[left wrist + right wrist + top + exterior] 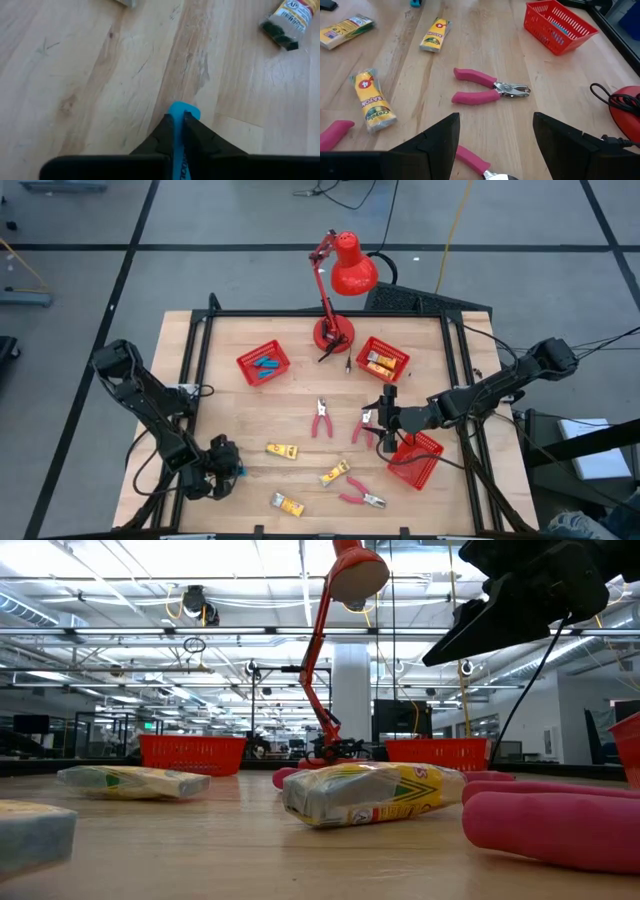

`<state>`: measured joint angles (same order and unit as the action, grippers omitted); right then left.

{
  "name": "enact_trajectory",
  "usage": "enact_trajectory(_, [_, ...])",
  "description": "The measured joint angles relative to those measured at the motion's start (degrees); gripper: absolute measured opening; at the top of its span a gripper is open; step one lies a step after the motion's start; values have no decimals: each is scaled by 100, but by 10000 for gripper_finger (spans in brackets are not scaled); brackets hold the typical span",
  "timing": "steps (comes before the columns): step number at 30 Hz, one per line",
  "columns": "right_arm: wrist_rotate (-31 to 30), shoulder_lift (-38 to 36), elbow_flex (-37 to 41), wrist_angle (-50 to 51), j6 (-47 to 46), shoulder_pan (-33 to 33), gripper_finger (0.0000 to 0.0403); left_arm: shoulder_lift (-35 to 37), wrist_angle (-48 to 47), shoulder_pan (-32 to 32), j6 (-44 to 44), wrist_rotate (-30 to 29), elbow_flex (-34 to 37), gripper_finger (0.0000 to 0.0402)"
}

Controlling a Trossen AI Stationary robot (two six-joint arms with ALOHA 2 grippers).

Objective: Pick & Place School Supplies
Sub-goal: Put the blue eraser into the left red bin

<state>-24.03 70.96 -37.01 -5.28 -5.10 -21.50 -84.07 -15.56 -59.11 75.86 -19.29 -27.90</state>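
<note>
A: What is the left tool [178, 131] doing?

B: Its fingers are clenched on a light-blue block [183, 112], just above the bare worktop [100, 75], to the left of the yellow packets.

A: And the right tool [378, 416]?

B: Spread wide and holding nothing, hovering on the near side of the lamp. One pair of pink-handled pliers [487, 91] lies just beyond it, flat on the worktop; another pair is right beneath its fingers.

A: How many of each thing?

B: Three pliers. Three yellow packets [283, 450] loose on the worktop, well apart from the lamp. Three red mesh baskets [264, 364]: one beside the lamp holds blue blocks, one on its other side holds yellow packets, and the third sits by the right tool.
</note>
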Motion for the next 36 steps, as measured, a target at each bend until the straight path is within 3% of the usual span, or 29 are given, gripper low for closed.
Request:
enact_trajectory(8, [2,-2,0,-2,22,0,242,355,-327,409,-429,-134,28,2])
enact_trajectory(19, [-18,-2,0,-6,125,11,242,484,-1656,1863,-1266,-1038,54,3])
enact_trajectory(25, [-2,-2,0,-3,127,11,242,1071,-1709,1952,-2527,-659,-259,4])
enact_trajectory(30, [2,-2,0,51,127,11,242,1528,-1739,1628,-3156,-69,-630,49])
enact_trajectory(36, [4,-2,0,86,80,11,242,1432,-1377,1106,-3511,494,-763,150])
